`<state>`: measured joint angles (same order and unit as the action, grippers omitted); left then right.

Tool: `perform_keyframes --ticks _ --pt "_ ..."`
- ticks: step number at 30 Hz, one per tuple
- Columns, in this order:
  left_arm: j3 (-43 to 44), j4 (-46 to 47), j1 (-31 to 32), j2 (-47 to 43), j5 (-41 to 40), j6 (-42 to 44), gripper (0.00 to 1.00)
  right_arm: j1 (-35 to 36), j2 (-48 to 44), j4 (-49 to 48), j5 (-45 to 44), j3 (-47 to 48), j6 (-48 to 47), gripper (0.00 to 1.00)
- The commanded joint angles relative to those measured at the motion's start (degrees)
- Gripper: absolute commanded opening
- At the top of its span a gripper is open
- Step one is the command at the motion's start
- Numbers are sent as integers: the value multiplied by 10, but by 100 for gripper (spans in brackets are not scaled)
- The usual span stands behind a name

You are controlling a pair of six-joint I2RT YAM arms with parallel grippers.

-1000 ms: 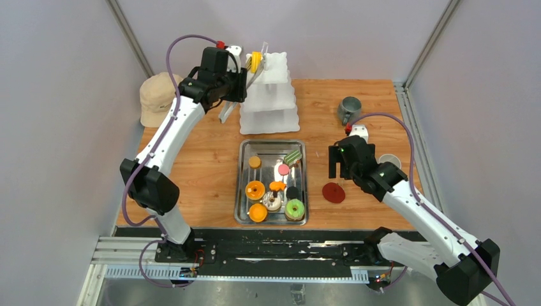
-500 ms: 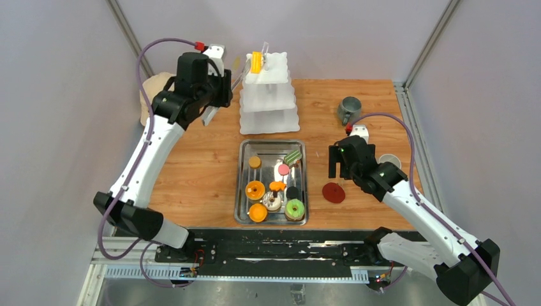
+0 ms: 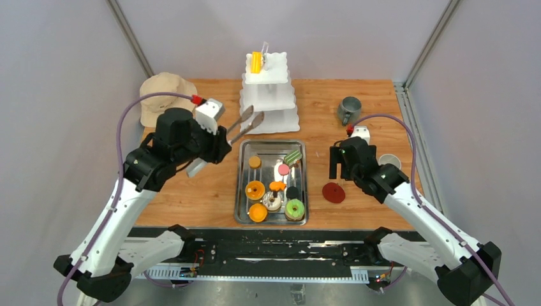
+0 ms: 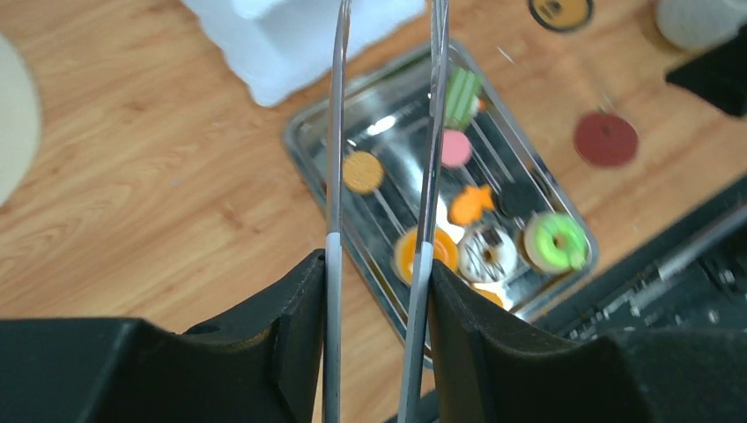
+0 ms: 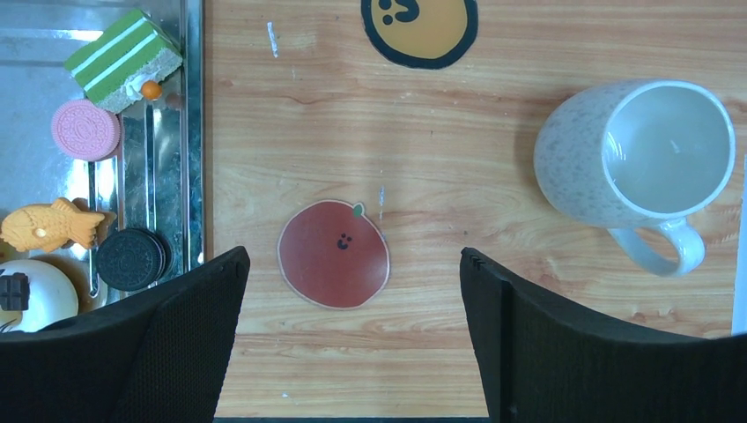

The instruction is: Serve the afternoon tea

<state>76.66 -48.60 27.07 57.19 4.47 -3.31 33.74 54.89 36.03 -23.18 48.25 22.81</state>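
Left fingers partly closed around steel tongs, tong tips by the lowest tier of a white stand. Right fingers spread wide and empty over a red coaster on the wooden counter. Toy pastries in the steel tray mid-counter, one yellow piece on the stand's top tier. White mug near the right fingers, grey mug farther back, beige hat at back left, grey walls all round.

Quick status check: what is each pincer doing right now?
Left pincer: closed on the tongs.
Right pincer: open, holding nothing.
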Motion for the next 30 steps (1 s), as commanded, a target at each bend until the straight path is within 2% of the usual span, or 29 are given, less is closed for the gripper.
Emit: perform_keyframes --ticks 1,6,10,14,22,30 --pt "-50 10 60 5 55 -6 47 4 -21 6 -35 -3 2 88" --pt "-100 72 145 57 21 -15 47 3 -27 10 -53 0 3 88" --pt "-135 166 153 100 14 -17 47 4 -28 16 -52 -3 7 88" --pt "-144 217 153 149 -6 -11 47 3 -27 23 -61 -1 10 88" --pt "-127 210 153 213 -11 18 50 3 -24 27 -61 -1 11 88" --pt "-132 220 153 241 -3 20 53 3 -8 26 -61 6 6 88"
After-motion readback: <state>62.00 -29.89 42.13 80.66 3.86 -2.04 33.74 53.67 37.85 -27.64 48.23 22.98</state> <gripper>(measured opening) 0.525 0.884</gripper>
